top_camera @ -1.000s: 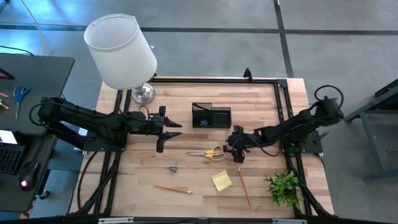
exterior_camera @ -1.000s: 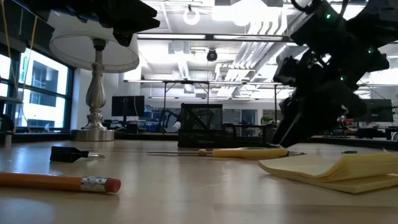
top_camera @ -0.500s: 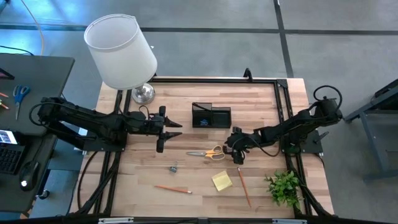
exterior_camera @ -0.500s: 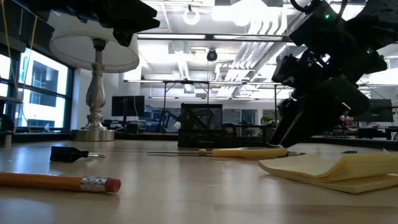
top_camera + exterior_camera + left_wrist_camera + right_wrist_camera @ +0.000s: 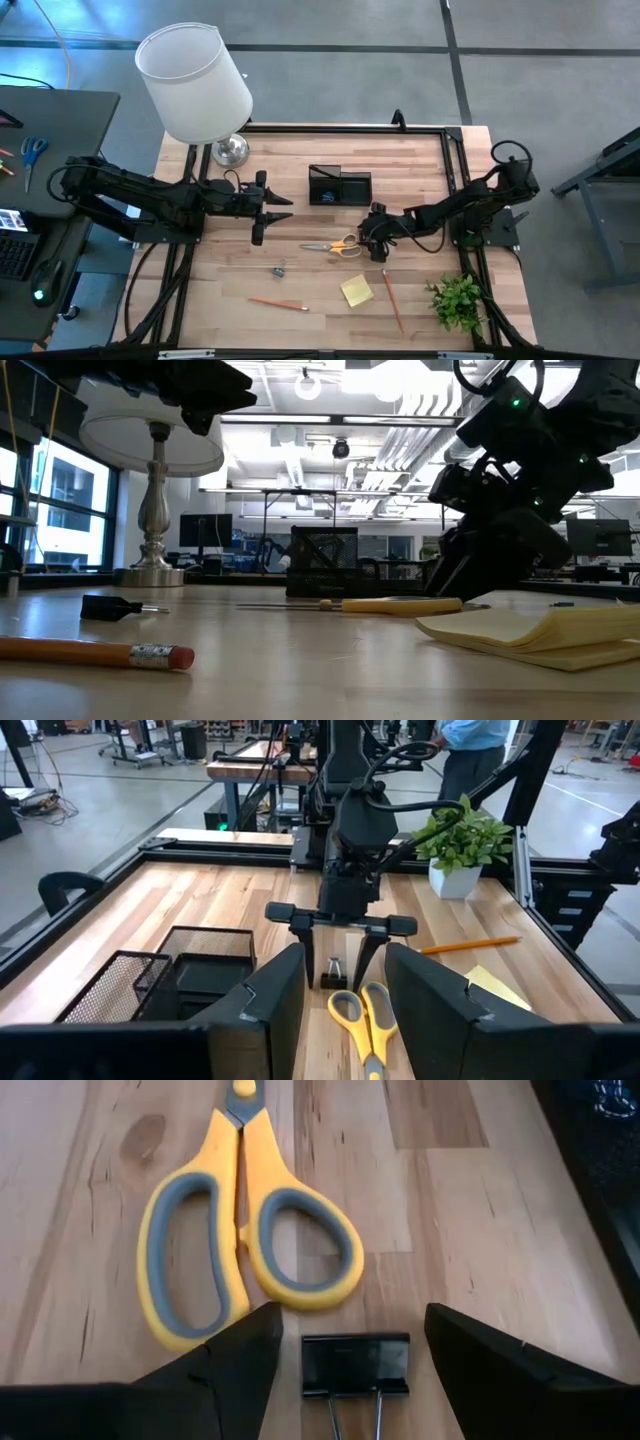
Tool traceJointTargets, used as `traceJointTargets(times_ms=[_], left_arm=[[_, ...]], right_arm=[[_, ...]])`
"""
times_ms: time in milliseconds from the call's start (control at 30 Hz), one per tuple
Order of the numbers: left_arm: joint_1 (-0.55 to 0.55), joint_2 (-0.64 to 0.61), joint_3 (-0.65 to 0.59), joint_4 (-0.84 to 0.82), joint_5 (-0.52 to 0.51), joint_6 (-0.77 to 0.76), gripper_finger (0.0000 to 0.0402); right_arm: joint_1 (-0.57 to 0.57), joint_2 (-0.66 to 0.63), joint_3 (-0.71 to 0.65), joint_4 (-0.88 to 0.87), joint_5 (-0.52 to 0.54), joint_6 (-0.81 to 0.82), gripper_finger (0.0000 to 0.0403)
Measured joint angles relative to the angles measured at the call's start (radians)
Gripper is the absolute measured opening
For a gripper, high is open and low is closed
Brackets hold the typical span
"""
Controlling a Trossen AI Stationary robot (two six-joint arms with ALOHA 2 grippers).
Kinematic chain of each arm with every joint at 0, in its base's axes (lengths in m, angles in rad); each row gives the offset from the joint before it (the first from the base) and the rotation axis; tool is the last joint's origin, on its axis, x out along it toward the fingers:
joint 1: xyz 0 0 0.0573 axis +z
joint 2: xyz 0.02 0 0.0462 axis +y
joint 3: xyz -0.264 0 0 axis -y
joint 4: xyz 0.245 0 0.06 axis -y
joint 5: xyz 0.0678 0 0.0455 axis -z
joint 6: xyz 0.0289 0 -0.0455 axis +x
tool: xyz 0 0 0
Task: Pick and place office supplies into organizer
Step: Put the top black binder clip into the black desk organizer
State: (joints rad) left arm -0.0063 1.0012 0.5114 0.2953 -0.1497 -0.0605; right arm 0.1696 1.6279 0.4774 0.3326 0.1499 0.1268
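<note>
My right gripper [image 5: 352, 1342] is open, low over the table just right of the yellow-handled scissors [image 5: 335, 245]. Its fingers stand on either side of a small black binder clip [image 5: 355, 1365] that lies flat on the wood, without touching it. The scissors' handles [image 5: 245, 1255] lie just beyond the clip. The black two-compartment organizer [image 5: 340, 186] stands toward the far edge. A yellow sticky-note pad [image 5: 357, 290], two orange pencils [image 5: 278, 303] [image 5: 392, 300] and another binder clip [image 5: 280, 268] lie nearer. My left gripper [image 5: 262, 208] waits open, left of the organizer.
A white-shaded lamp [image 5: 195, 85] stands at the far left corner and a small green plant [image 5: 458, 300] at the near right. A black frame [image 5: 455, 160] rims the table. Bare wood shows between the scissors and the organizer [image 5: 190, 970].
My right gripper has shifted a little toward the table's left and far edge, closer to the scissors' handles, and has sunk slightly toward the tabletop. Nothing on the table has moved.
</note>
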Motion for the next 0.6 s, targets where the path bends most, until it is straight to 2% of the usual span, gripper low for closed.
traceJointTargets(times_ms=[467,600], left_arm=[[0.000,0.000,0.000,-0.011,0.000,-0.001,0.0131],[0.000,0.000,0.000,-0.011,0.000,-0.001,0.0131]], right_arm=[[0.000,-0.002,0.003,-0.054,-0.012,0.026,0.0246],[0.000,-0.010,0.001,-0.062,-0.021,0.029,0.0222]])
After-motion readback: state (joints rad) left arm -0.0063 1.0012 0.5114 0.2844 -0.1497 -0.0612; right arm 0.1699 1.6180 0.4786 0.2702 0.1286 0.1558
